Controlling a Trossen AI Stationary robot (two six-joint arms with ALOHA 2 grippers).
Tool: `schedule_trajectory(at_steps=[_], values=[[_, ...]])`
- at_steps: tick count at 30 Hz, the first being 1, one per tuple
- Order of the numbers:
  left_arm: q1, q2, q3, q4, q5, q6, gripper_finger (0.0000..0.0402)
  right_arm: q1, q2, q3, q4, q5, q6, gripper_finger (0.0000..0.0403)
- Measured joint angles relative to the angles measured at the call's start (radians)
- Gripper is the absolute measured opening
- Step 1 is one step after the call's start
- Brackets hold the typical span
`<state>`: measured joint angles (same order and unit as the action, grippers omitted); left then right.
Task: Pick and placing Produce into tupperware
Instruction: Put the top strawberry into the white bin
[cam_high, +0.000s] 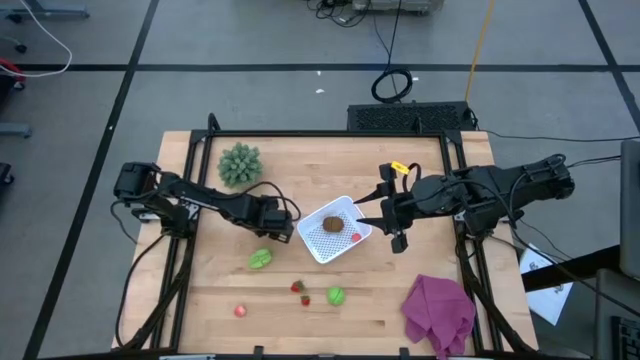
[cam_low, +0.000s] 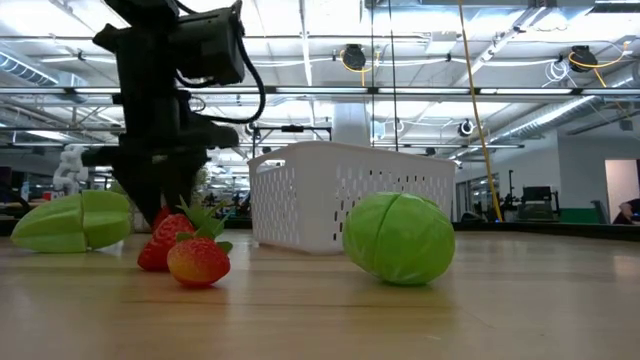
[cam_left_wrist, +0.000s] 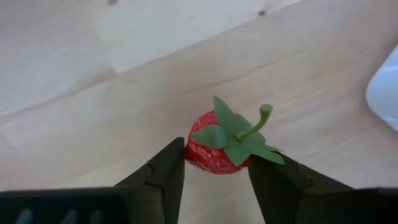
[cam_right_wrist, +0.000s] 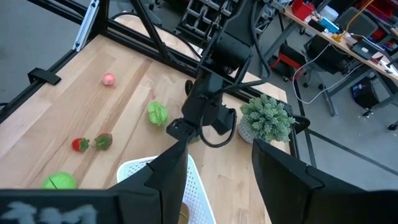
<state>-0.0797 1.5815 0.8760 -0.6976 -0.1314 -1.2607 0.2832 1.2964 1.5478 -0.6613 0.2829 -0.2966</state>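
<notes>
Strawberry (cam_left_wrist: 219, 148) beside the tupperware (cam_high: 333, 229) looks light, stiff and slippery; your left gripper (cam_left_wrist: 216, 180) clamps its red body, so keep below the leaves. Right gripper (cam_right_wrist: 217, 177) stands apart.

Red strawberry (cam_left_wrist: 219, 148) upright between fingers (cam_left_wrist: 163, 177) beside white tupperware (cam_high: 334, 229).
</notes>
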Motion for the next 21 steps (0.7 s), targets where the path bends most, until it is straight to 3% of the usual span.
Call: schedule_trajectory(at_steps=[12, 21], values=[[-0.041, -0.206, 0.019, 0.015, 0.021, -0.043, 0.0159, 0.0, 0.0, 0.0, 0.02, 0.001, -0.006, 0.0171], [-0.057, -0.191, 0.255, -0.006, -0.066, 0.101, 0.0159, 0.0, 0.0, 0.0, 0.037, 0.003, -0.015, 0.0171]])
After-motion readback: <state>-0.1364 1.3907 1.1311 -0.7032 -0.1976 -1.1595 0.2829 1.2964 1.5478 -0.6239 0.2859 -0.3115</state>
